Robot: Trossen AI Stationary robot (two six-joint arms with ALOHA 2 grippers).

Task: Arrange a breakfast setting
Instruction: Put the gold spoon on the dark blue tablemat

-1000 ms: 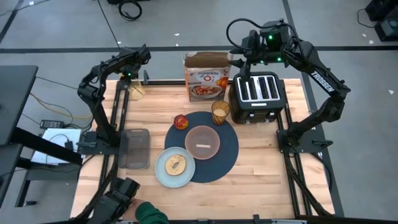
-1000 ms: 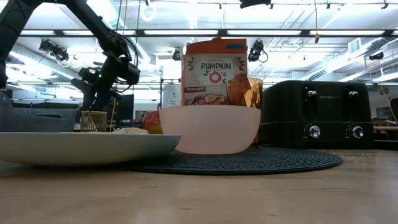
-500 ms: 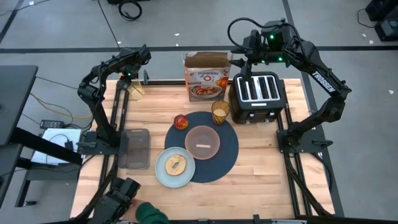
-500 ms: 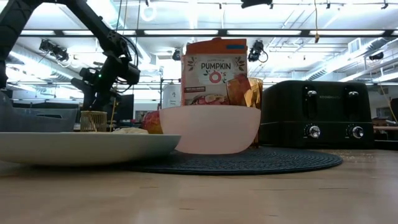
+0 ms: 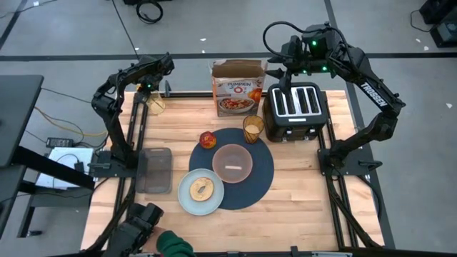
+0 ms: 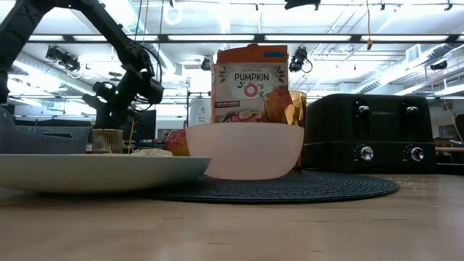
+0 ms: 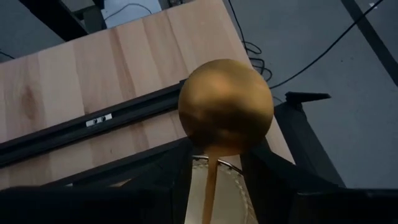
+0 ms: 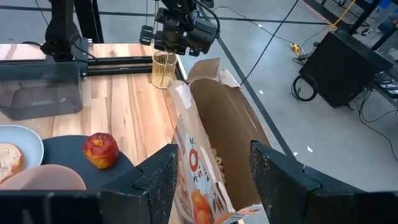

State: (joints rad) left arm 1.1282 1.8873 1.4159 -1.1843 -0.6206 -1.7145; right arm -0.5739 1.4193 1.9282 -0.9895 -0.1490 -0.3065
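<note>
A round dark-blue placemat (image 5: 260,178) holds a pinkish bowl (image 5: 232,163) and an amber glass (image 5: 253,128). A pale-blue plate (image 5: 187,196) with bread (image 5: 201,188) overlaps its near-left edge. A red apple (image 5: 208,140) lies at its far-left edge. The gold spoon (image 7: 225,106) stands bowl-up in a gold wire holder (image 5: 156,106) at the far left. My left gripper (image 7: 214,193) is over the holder, open, one finger on each side of the spoon's handle (image 7: 208,186). My right gripper (image 8: 214,180) is open and empty above the cereal box's open top.
An orange-and-white cereal box (image 5: 238,91) and a black toaster (image 5: 296,107) stand along the far edge. A grey tray (image 5: 156,170) lies left of the plate. A person's green sleeve (image 5: 171,245) shows at the near-left corner.
My left gripper has hardly moved over the wire holder. Nothing on the table has moved.
</note>
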